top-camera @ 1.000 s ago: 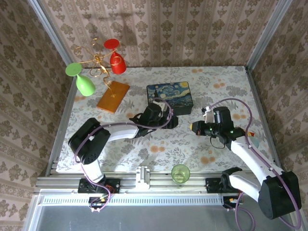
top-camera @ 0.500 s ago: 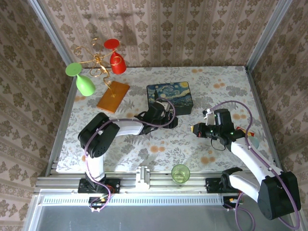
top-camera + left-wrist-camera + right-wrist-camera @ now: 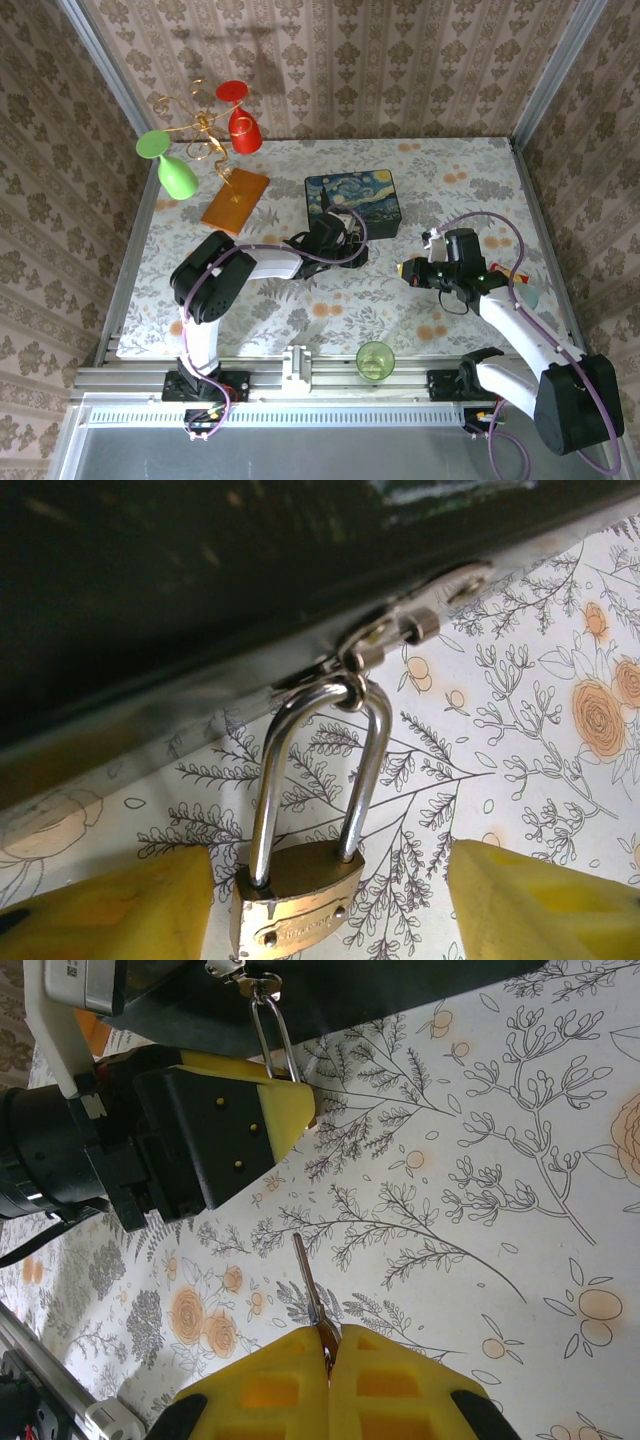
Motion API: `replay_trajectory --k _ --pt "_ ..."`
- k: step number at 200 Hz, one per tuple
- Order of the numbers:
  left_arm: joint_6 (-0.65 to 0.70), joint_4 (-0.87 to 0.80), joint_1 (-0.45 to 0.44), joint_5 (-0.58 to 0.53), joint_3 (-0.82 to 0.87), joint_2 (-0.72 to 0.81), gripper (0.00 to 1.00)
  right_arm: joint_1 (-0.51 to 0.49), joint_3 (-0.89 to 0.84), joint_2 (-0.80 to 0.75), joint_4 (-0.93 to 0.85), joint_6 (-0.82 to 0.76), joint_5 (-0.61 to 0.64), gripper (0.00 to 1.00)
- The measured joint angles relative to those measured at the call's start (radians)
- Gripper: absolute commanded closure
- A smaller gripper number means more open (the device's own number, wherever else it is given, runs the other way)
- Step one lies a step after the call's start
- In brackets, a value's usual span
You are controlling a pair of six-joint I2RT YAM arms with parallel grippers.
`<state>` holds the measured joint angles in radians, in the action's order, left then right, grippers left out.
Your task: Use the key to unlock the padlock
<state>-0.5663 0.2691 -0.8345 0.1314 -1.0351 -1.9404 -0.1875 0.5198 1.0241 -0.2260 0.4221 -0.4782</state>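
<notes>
The brass padlock (image 3: 295,912) hangs by its silvery shackle (image 3: 312,770) from the clasp (image 3: 398,632) of the dark painted box (image 3: 355,200). Its body lies on the floral cloth between the yellow fingers (image 3: 110,910) of my left gripper (image 3: 325,910), which is open, with gaps on both sides. In the right wrist view the shackle (image 3: 272,1045) shows beside the left gripper (image 3: 205,1125). My right gripper (image 3: 328,1365) is shut on the thin silvery key (image 3: 310,1285), whose blade points toward the padlock from some distance. From above, the right gripper (image 3: 405,268) sits right of the left gripper (image 3: 347,248).
A green cup (image 3: 375,358) stands at the near edge between the arm bases. At the back left are an orange-brown slab (image 3: 236,200), a green glass (image 3: 178,178), a red glass (image 3: 243,128) and a gold wire stand (image 3: 203,125). Patterned walls enclose the table.
The left arm has folded in and lowered its gripper at the front of the box, around the padlock. The right gripper with the key has barely shifted.
</notes>
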Motion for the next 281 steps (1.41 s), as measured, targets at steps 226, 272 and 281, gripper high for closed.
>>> replay_trajectory --k 226,272,281 --pt "-0.009 0.076 -0.016 -0.008 -0.01 -0.053 0.82 0.01 -0.024 0.011 0.044 0.026 0.0 1.0" --pt "-0.025 0.075 -0.017 -0.008 -0.015 -0.054 0.91 0.01 -0.036 0.014 0.068 0.032 -0.013 1.0" --pt "-0.032 0.075 -0.017 -0.007 -0.015 -0.054 0.94 0.01 -0.042 0.027 0.083 0.042 -0.026 1.0"
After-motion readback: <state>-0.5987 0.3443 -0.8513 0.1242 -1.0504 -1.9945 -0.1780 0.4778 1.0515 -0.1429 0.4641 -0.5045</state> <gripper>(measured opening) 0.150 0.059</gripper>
